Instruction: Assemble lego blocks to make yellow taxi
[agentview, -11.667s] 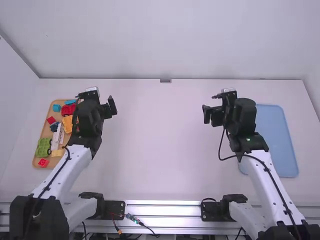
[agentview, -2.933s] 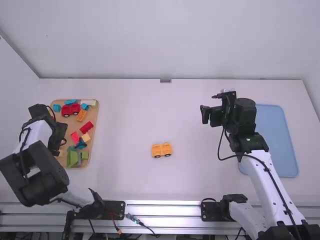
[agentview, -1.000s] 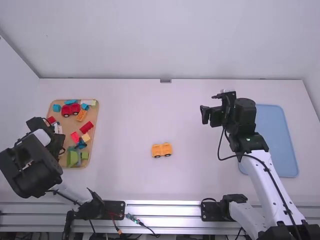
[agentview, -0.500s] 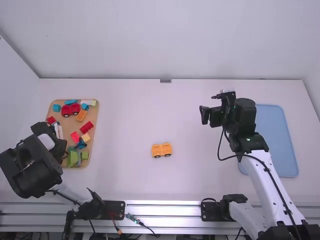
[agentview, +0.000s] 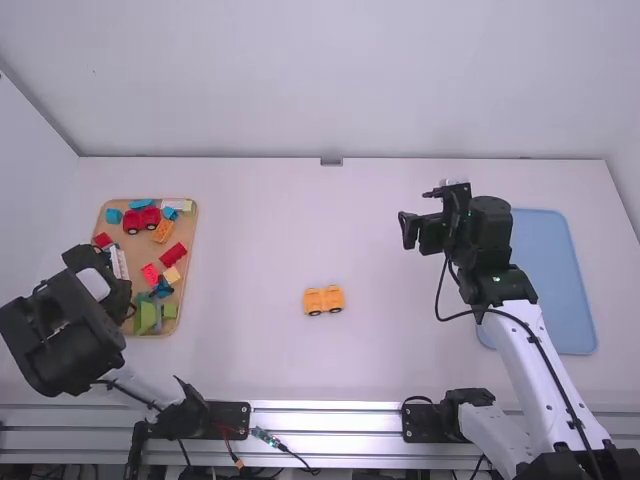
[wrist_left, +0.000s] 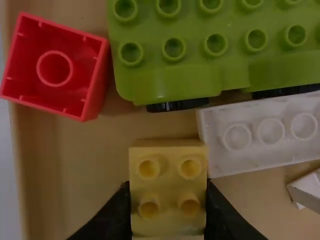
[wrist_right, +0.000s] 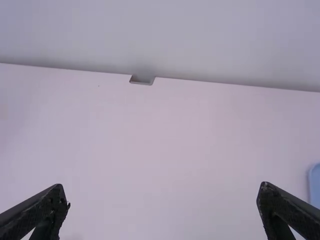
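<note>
Gripping yellow blk (wrist_left: 169, 175), L gripper (agentview: 119, 297) has open rm toward tray (wrist_left: 24, 170) edge.

Green block (wrist_left: 175, 80) — cut off, left wrist view; blue tray (agentview: 555, 285) — partly behind right arm (agentview: 540, 370)

Orange wheeled block (agentview: 323, 300) now out on the table (agentview: 400, 355), left gripper (agentview: 120, 300) at the tray's (agentview: 190, 262) near end
</note>
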